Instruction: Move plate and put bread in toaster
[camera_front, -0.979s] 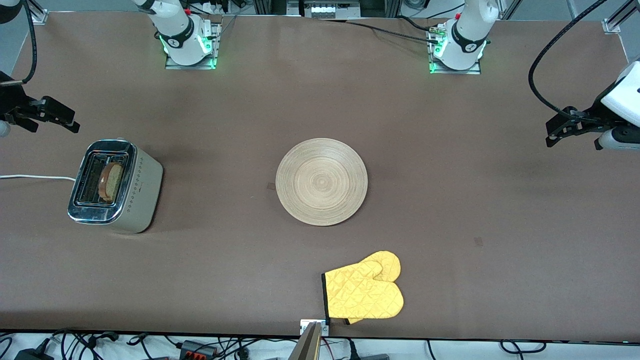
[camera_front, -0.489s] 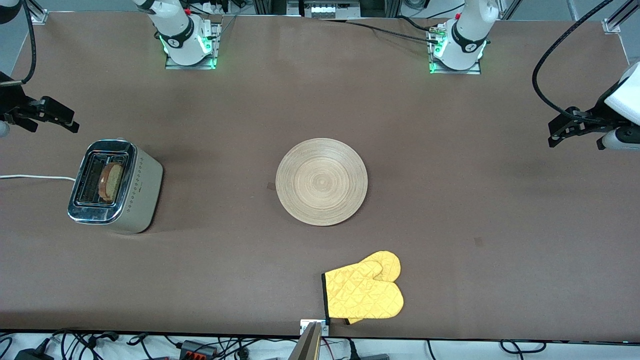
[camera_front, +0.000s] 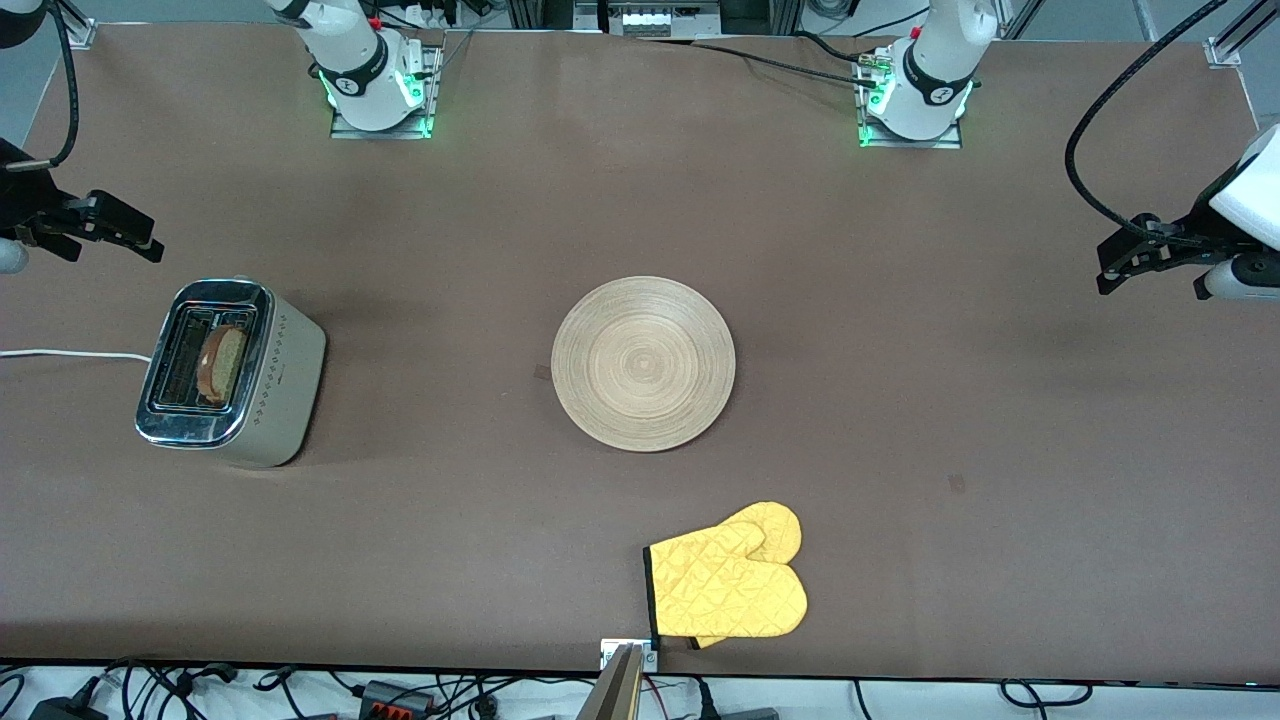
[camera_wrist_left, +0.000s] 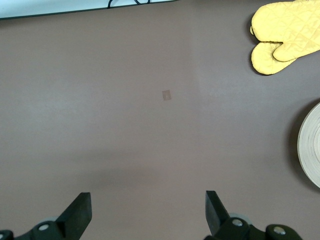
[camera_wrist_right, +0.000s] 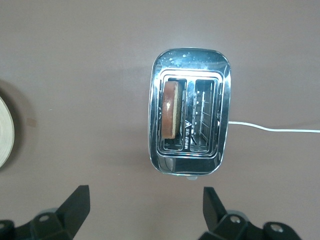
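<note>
Bread (camera_front: 222, 362) seated upright in one slot of toaster (camera_front: 232, 374), crust edge showing above the chrome; the slot beside it empty. Toaster on counter (camera_front: 900, 330) toward the right arm's end, white cord (camera_front: 60, 354) trailing off the counter edge. Plate (camera_front: 643, 363) flat at mid-counter, nothing on it, well apart from toaster. Yellow oven mitt (camera_front: 728, 586) nearer the front camera than plate, not touching it.

Right gripper (camera_wrist_right: 142, 212) up in the air over the counter just beside the toaster, fingers (camera_wrist_right: 75, 207) spread wide, holding nothing. Left gripper (camera_wrist_left: 147, 215) high over bare counter at the left arm's end, fingers (camera_wrist_left: 80, 212) likewise wide apart and empty. Both arms drawn back to the counter's ends; task not yet done.

Handling notes, judged from appearance:
- Bread: light, soft, crushable; crust firmer than crumb. Best taken across the two flat faces at the exposed top edge, light squeeze only. Slot walls leave little room for fingers.
- Plate: wood, stiff, moderately light, not fragile; surface smooth, likely slippery. Too wide to span; pinch at the rim, one finger under the raised lip, one on top. Low rim against counter makes getting under it the hard part.
- Toaster: rigid, heaviest item, chrome top slick; no need to grasp.
</note>
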